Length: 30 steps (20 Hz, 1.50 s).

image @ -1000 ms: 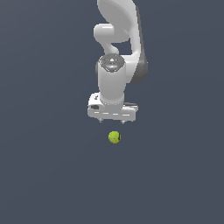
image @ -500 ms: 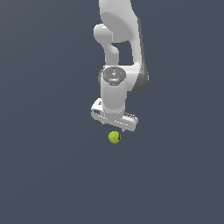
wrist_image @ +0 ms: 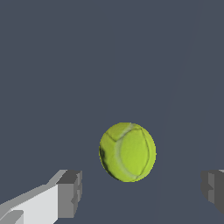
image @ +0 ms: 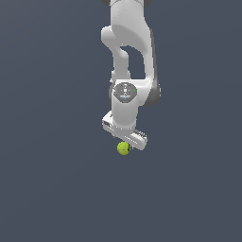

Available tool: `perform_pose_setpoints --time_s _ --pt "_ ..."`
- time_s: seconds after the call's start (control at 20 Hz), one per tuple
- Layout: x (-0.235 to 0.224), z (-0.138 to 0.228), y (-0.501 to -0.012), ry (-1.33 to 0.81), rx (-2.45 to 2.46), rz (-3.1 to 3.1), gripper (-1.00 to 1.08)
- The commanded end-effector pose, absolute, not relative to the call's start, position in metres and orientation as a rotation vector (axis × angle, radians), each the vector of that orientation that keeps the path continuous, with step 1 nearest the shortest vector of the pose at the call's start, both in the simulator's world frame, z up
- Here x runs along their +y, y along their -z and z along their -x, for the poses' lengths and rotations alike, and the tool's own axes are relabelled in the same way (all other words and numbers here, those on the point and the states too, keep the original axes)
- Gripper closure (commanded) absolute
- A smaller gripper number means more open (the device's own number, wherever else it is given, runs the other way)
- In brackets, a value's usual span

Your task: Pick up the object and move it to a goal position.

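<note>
Lowered since earlier frame: white gripper [image: 126,142], now just above tennis ball [image: 124,148]. Fingers [wrist_image: 70,193] spread wide, either side of ball, touching nothing. Ball resting on dark grey floor [image: 56,189].

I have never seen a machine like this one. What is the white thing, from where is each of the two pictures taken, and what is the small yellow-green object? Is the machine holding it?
The white thing is a robot arm in a computer simulation, so these are rendered pictures, not photographs. One picture comes from a camera off the arm that sees the whole scene. The other comes from a camera on the arm's wrist, looking past its gripper. The gripper is the arm's hand, with two grey fingers. The yellow-green object is a small ball with seam lines like a tennis ball, lying on a plain dark grey surface. Nothing is held: the fingers stand wide apart, with clear gaps between them and the ball. The gripper is directly over the ball.
</note>
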<state>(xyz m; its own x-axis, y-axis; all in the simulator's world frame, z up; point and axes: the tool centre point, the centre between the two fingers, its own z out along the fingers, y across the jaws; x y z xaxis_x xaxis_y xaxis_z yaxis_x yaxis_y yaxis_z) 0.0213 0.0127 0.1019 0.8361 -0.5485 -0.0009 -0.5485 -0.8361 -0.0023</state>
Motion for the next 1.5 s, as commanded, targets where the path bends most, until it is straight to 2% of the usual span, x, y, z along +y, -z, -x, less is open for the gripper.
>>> perform_pose_setpoints --time_s 0.0,0.6,1.05,1.3,1.35,1.45 --pt "0.013 -0.022 -0.097 0.000 0.953 2.992 -0.92" --pt "0.015 -0.023 -0.088 -0.001 1.014 2.974 -0.92" --pt "0.014 -0.022 -0.048 0.000 1.020 2.971 -0.92" --pt "0.014 -0.023 -0.041 0.000 1.021 2.971 -0.92" --pt "0.014 -0.023 -0.041 0.000 1.021 2.971 1.08" --pt "0.014 -0.023 -0.041 0.000 1.021 2.971 1.08"
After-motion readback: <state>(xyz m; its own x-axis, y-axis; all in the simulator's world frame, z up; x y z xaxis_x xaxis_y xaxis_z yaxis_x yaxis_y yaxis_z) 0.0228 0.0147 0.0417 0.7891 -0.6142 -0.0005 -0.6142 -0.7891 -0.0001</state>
